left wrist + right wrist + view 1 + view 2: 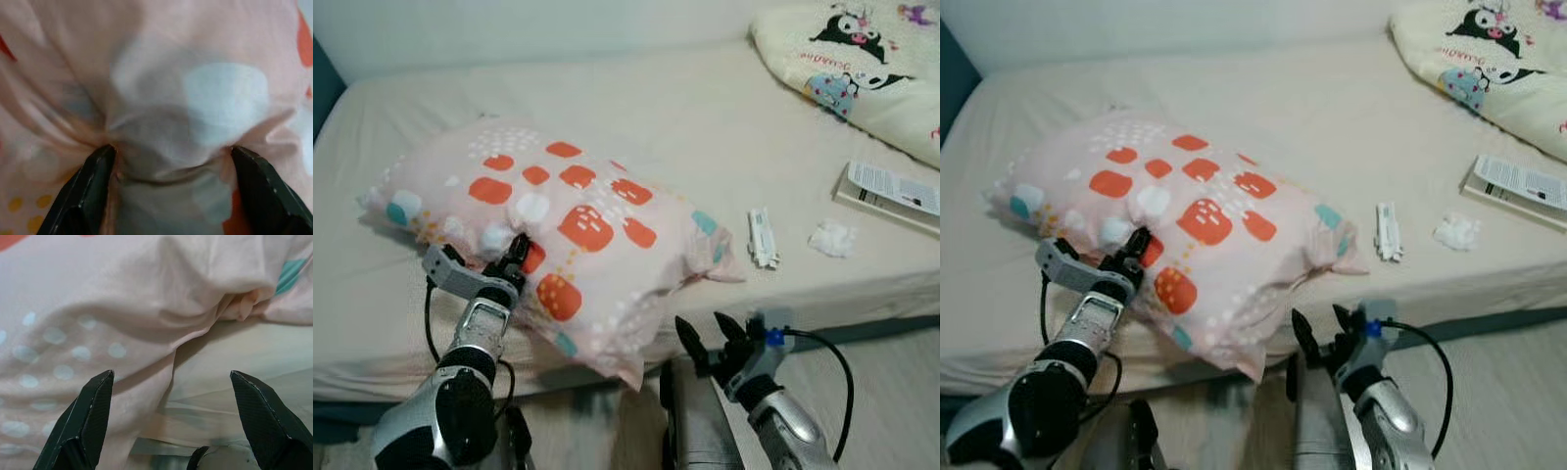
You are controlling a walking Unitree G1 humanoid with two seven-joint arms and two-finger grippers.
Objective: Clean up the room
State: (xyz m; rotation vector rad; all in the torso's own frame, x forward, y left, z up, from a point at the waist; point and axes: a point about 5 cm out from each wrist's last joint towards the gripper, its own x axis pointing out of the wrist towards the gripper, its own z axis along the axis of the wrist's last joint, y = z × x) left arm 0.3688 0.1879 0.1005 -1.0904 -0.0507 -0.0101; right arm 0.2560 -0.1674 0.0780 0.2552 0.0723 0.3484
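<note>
Left gripper [516, 253], raised to the near side of a pink pillow [570, 227] printed with orange and teal patches; its two black fingers [83, 196] pinch a bunched fold of the pillowcase, the fabric gathered and creased between them. The pillow lies across the front part of a bed [685, 127] covered in a cream sheet, one corner drooping over the bed's near edge, just to the left of the right gripper [715, 338]. The right gripper sits low in front of the bed edge, to the right of that hanging corner, its fingers [88, 423] spread apart and holding nothing; the right wrist view looks forward and slightly down at the pillow's near side and the sheet beside it. Beyond the right gripper and to its right, on the sheet, lie a small white flat packet [762, 237], a crumpled white tissue [831, 238] near it, and a booklet [893, 195] with printed text at the bed's right side. Farther off in the same direction rests a cream cushion [862, 59] with a black-and-white cartoon figure, at the bed's far right corner.
</note>
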